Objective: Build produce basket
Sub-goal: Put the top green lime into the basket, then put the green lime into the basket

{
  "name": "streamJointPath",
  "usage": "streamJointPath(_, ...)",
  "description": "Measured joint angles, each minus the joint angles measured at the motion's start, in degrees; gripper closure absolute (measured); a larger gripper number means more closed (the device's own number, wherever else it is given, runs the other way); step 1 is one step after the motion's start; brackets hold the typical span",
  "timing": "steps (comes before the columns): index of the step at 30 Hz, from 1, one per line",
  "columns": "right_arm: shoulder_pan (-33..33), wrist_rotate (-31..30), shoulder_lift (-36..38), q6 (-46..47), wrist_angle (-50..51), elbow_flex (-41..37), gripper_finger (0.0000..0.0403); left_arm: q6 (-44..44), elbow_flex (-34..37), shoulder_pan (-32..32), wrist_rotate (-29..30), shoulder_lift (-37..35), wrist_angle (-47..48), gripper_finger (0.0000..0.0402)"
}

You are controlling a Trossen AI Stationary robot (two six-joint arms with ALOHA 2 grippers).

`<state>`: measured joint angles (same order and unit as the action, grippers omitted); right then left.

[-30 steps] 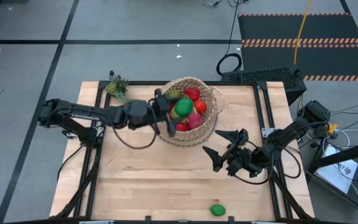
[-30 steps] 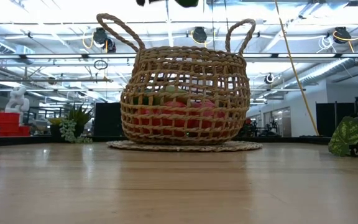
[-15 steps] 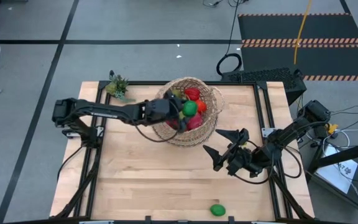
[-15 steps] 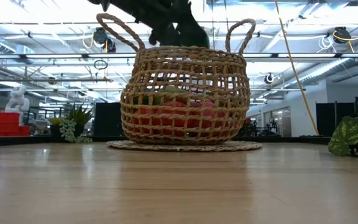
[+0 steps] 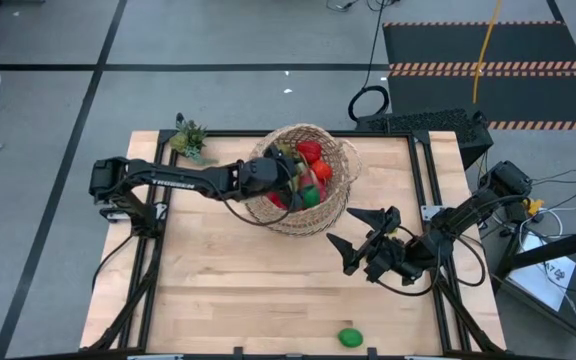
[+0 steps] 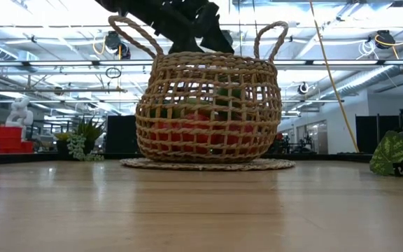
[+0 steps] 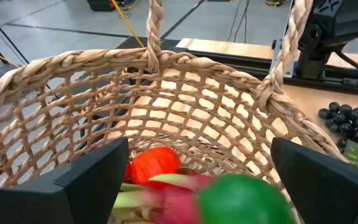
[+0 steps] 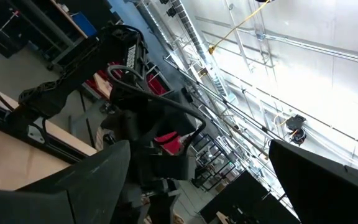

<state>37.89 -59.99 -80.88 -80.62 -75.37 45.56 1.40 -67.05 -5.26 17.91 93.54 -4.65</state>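
Wood table [image 5: 228, 300], grey lab floor around it. Left pincer [image 5: 290, 180] over the wicker basket [image 5: 340, 205], fingers spread wide, gripping nothing; green lime [image 7: 244, 200] sits just below them on the red produce [image 5: 310, 150]. Right pincer [image 5: 353, 235] parked beside the basket, fingers apart, empty. Another green lime [image 5: 349, 337] lies near the table's front edge, well apart from the basket. Looks light, hard, smooth, so it'll roll; grab across its middle.
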Motion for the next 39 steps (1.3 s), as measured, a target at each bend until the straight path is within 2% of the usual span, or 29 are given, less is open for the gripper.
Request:
streamJointPath(9, 0.0, 0.0, 0.0, 0.77, -0.02, 0.0, 0.0023, 0.66, 0.09, 2.24, -0.05, -3.08, -1.41, 0.0014)
streamJointPath(15, 0.0, 0.0, 0.0, 9.15, 0.11, 0.0, 0.0023, 0.39, 0.09, 6.04, -0.02, -10.16, 0.36, 0.0014)
streamJointPath(19, 0.15, -0.25, 0.0, 18.99, 1.15, 0.02, 0.0023, 0.08, 0.04, 9.19, -0.04, -14.9, 4.58, 0.0014)
streamJointPath(23, 1.24, -2.07, 0.0, 30.88, 7.32, 0.02, 0.0023, -1.48, -0.02, 11.86, 0.04, -19.06, 11.25, 0.0014)
streamJointPath(26, 1.99, -1.75, -0.02, 36.03, 10.5, 0.02, 0.0023, -3.06, -0.02, 13.26, 0.08, -22.27, 18.55, 0.0014)
streamJointPath(33, 8.17, -1.43, -0.04, 63.55, 31.02, 0.04, 0.0023, 0.46, 0.0, 15.31, 0.1, -29.04, 31.94, 0.0014)
streamJointPath(36, 11.66, -1.11, -0.04, 74.97, 38.05, 0.02, 0.0023, 2.19, -0.02, 16.16, 0.07, -30.48, 33.3, 0.0014)
streamJointPath(39, 14.29, 3.04, 0.0, 83.98, 41.53, 0.04, 0.0023, 2.82, -0.02, 17.33, 0.12, -30.77, 33.75, 0.0014)
